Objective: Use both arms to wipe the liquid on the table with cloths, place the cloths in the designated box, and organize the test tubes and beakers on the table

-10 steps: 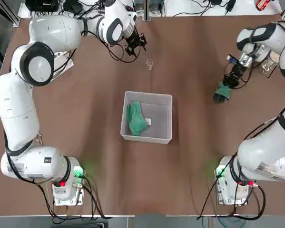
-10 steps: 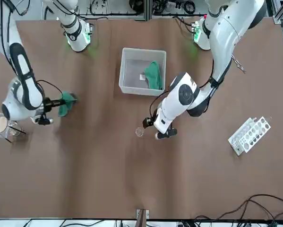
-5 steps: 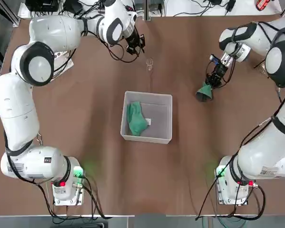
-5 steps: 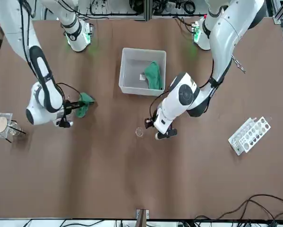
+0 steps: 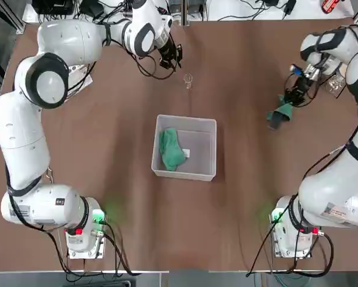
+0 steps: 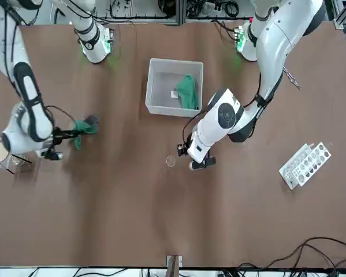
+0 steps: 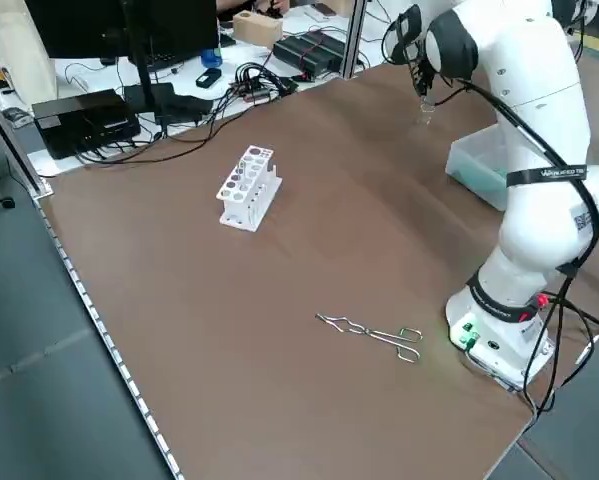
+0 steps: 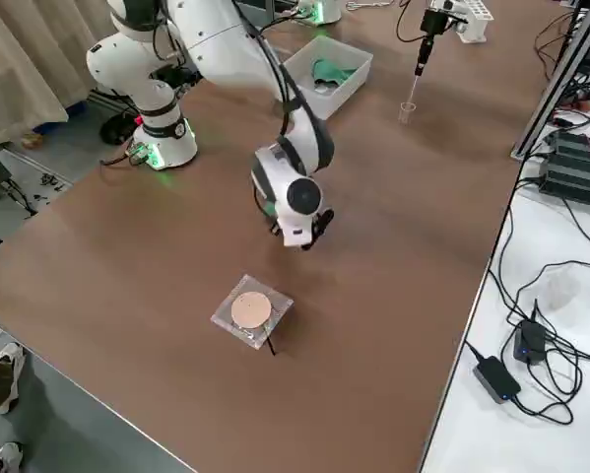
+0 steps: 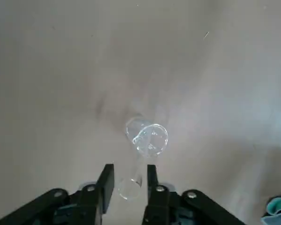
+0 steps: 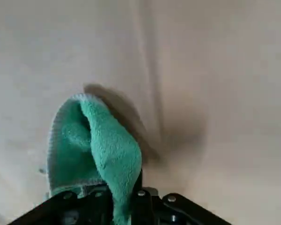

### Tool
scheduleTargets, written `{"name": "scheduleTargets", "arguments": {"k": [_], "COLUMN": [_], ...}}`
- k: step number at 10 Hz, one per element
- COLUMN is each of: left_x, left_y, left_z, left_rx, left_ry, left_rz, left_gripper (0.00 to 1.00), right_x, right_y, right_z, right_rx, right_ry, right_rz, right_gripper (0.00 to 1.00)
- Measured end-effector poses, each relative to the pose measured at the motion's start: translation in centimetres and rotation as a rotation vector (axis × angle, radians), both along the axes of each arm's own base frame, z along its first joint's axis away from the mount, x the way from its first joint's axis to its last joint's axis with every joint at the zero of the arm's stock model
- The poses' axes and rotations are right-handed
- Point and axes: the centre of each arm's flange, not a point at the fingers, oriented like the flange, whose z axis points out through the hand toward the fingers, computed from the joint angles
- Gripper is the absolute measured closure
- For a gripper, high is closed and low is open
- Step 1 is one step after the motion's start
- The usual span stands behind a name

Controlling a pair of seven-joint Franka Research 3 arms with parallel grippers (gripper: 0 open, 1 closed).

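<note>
Bin, table centre: one green cloth already inside.
Right gripper, three o'clock: pinching the second cloth; best dragged flat and pressed down.
Left gripper, twelve o'clock: narrowed on an upright glass tube; lift straight.
Rack, far left.

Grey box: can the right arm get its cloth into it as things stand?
Probably yes. The right gripper holds its green cloth, with bare table between it and the open grey box.
</note>
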Motion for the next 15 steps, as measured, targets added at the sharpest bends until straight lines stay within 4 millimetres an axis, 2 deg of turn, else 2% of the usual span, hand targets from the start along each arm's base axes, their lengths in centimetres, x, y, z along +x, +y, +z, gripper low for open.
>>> {"name": "scheduleTargets", "arguments": {"k": [1, 2, 4, 6, 9, 10, 11, 12, 13, 15], "left_x": [0.0, 0.0, 0.0, 0.0, 0.0, 0.0, 0.0, 0.1, 0.0, 0.1], "left_y": [-0.1, -0.1, -0.1, -0.1, -0.2, -0.2, -0.2, -0.3, -0.4, -0.4], "left_z": [0.0, 0.1, 0.2, 0.2, 0.2, 0.2, 0.2, 0.5, 0.6, 0.8], "left_rx": [-0.001, -0.001, -0.003, -0.003, -0.003, -0.003, -0.002, -0.010, -0.009, -0.009], "left_ry": [0.000, -0.001, -0.002, -0.003, -0.004, -0.004, -0.005, -0.014, -0.018, -0.022], "left_rz": [-0.001, -0.001, -0.001, -0.001, -0.002, -0.002, -0.003, -0.001, -0.005, -0.006], "left_gripper": [0.66, 0.68, 0.71, 0.71, 0.71, 0.73, 0.75, 0.79, 0.78, 0.78], "right_x": [0.6, 0.9, 0.5, -0.2, -2.0, -2.8, -3.3, -3.5, -3.8, -4.6], "right_y": [-2.1, -2.8, -1.1, 3.2, 11.2, 13.4, 14.6, 14.6, 13.3, 8.0], "right_z": [0.5, 0.9, 0.5, -1.1, -2.9, -3.4, -3.7, -3.8, -3.9, -3.4], "right_rx": [-0.014, -0.014, 0.014, 0.056, 0.187, 0.214, 0.227, 0.230, 0.218, 0.150], "right_ry": [-0.027, -0.026, 0.039, 0.119, 0.211, 0.237, 0.254, 0.259, 0.264, 0.268], "right_rz": [0.017, 0.027, 0.036, 0.012, -0.029, -0.038, -0.044, -0.055, -0.072, -0.086], "right_gripper": [0.91, 0.91, 0.91, 0.91, 0.91, 0.91, 0.91, 0.91, 0.91, 0.91]}}
